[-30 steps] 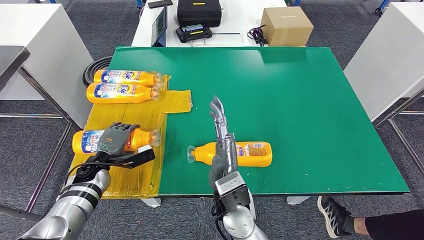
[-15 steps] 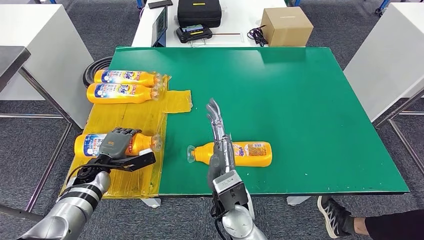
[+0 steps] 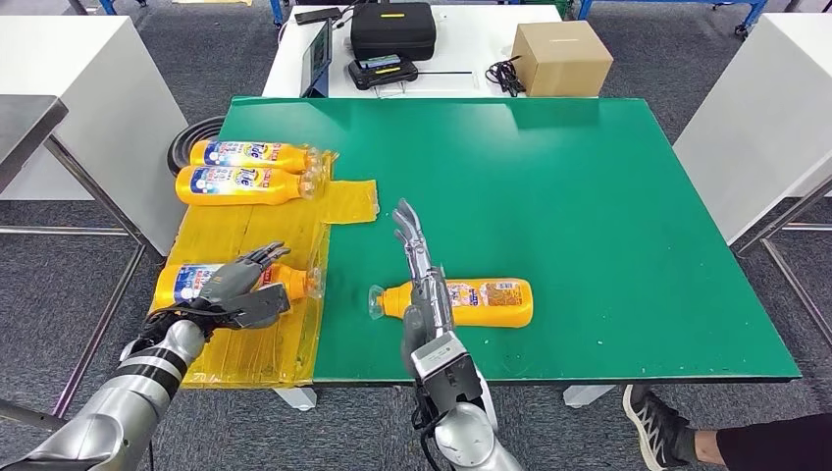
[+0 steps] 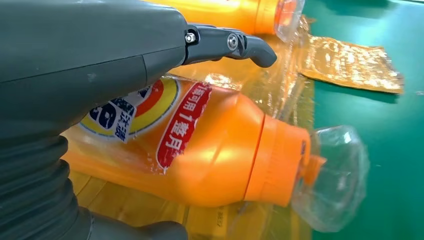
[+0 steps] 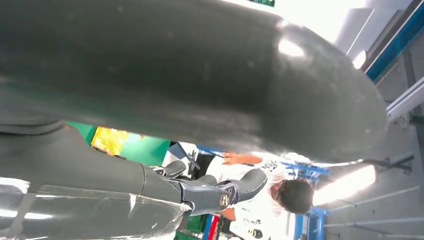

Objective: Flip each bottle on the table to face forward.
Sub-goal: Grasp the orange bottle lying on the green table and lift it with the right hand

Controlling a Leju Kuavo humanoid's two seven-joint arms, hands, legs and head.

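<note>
**Spotter:** What's closest to you?

**Me:** My right hand (image 3: pixel 424 285), fingers straight and apart, holding nothing, raised over the neck of the nearest bottle (image 3: pixel 469 301). That bottle lies on its side on the green table (image 3: pixel 589 216), cap pointing left.

**Spotter:** And your left?

**Me:** My left hand (image 3: pixel 235 287) is spread loose over a second bottle (image 3: pixel 196 285) lying on the yellow sheet (image 3: pixel 245 235); I can't tell if it touches it.

**Spotter:** Anything further out?

**Me:** Two more bottles (image 3: pixel 250 169) lie side by side at the sheet's far end. Beyond the table: a black case (image 3: pixel 392 26), a cardboard box (image 3: pixel 561 57). A person's shoe (image 3: pixel 652 422) shows near the right corner.
</note>
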